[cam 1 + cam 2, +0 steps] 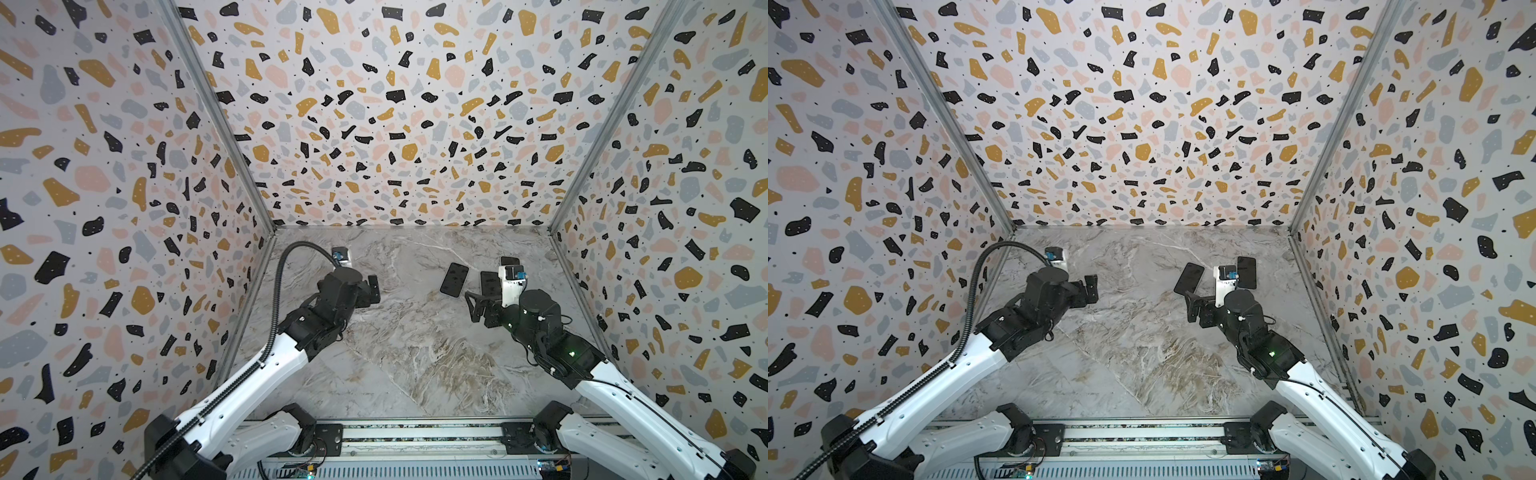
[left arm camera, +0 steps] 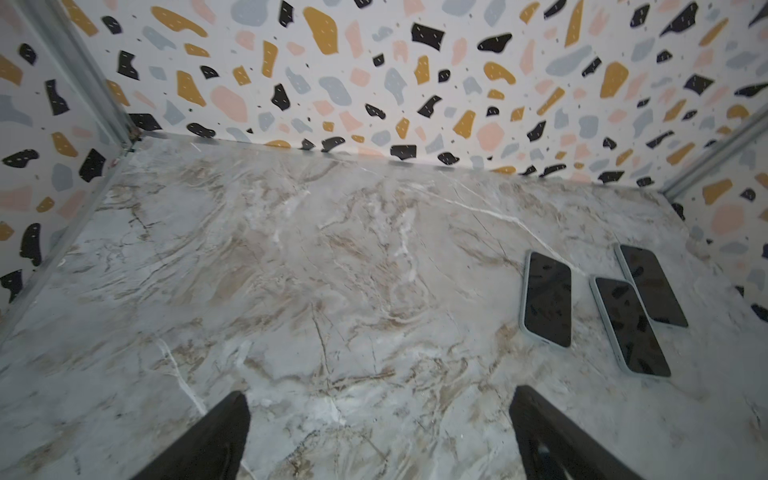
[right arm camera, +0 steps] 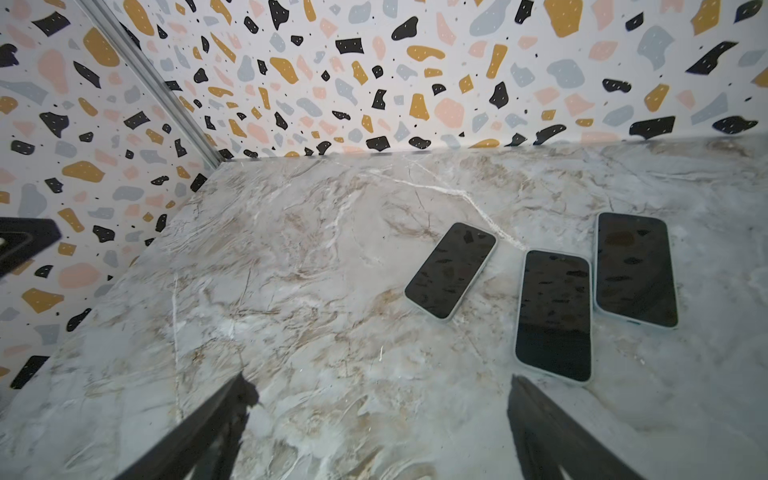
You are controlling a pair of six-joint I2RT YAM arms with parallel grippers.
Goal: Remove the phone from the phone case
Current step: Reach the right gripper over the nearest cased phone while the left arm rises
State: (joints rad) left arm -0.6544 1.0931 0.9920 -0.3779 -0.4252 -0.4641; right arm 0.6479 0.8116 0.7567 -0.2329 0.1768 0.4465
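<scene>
Phones [image 3: 451, 270] — three, all cased, flat on marble table [image 3: 291, 332] at 2 o'clock; left gripper [image 2: 380, 432], right gripper [image 3: 374, 424] — spread wide, empty.

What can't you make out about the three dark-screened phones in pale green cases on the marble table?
- The middle dark-screened phone: in a top view, the right arm's white wrist camera mostly hides it.
- Backs of the three phones: hidden in every view, since all lie screen-up.
- The pale green cases: too small to tell in both top views; clear only in the wrist views.
</scene>
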